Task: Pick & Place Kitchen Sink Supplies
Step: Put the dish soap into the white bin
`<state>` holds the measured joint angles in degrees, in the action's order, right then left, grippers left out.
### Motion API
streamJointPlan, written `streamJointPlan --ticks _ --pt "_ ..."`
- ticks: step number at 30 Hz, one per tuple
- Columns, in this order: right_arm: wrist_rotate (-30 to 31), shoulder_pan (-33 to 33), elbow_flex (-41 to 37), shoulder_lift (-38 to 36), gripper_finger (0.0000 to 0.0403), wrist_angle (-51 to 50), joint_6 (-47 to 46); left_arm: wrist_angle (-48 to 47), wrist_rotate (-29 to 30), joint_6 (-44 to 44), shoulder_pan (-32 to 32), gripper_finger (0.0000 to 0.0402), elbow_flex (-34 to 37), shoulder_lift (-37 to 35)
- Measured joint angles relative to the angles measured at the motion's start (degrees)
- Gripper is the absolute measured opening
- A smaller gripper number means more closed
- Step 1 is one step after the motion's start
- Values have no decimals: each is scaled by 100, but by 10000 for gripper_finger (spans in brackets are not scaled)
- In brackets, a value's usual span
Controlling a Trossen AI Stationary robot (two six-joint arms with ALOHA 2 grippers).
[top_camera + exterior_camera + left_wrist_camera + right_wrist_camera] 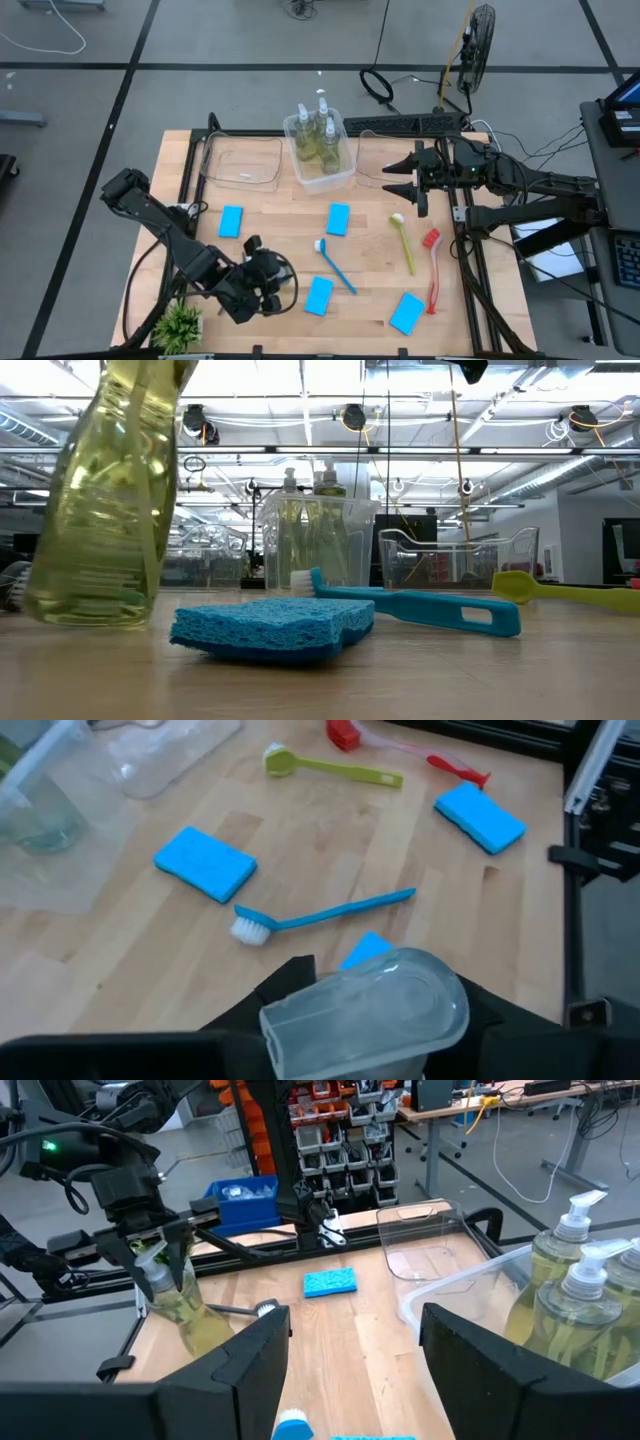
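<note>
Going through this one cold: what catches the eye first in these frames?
The left gripper, over the table's front half, left of centre, has its jaws around the pump neck of a tilted soap bottle. Three more soap bottles stand in a clear bin at the back. Blue sponges and brushes lie scattered mid-table, while the right gripper waits open beside the bin.

Four cameras: one overhead, one at tabletop level, one on each wrist.
High view looks straight down on the whole wooden table (370, 300) and both arms. Low view sits on the tabletop, level, close behind a blue sponge (270, 628), facing the bin of bottles (318, 540) and the room beyond. Left wrist looks down across the table, tight over a held soap bottle (365, 1015). Right wrist looks down at a slant across the table. High, low and left wrist share the blue brush (336, 264); right wrist also sees the left gripper (150, 1245).
</note>
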<state>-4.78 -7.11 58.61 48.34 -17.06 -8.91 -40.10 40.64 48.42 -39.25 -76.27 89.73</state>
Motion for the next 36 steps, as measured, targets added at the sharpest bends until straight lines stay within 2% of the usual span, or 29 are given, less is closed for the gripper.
streamJointPlan --ticks 6,11,16,22,29,36 --pt "-2 5 0 -1 212 0 -90 98 147 -9 108 120 0 -53" --pt "-1 77 0 0 212 17 -91 337 212 -36 300 131 0 -141" --pt "-2 238 -2 15 212 229 -92 660 466 -471 552 135 -2 -404" --pt "-4 514 -2 215 212 682 -55 1484 859 -1377 887 118 0 -828" --pt "-4 864 -2 806 212 1387 353 2963 915 -2910 1425 139 -2 -1047" --pt "-4 1067 -4 1611 236 2333 531 4101 729 -4244 1874 101 -2 -1049"
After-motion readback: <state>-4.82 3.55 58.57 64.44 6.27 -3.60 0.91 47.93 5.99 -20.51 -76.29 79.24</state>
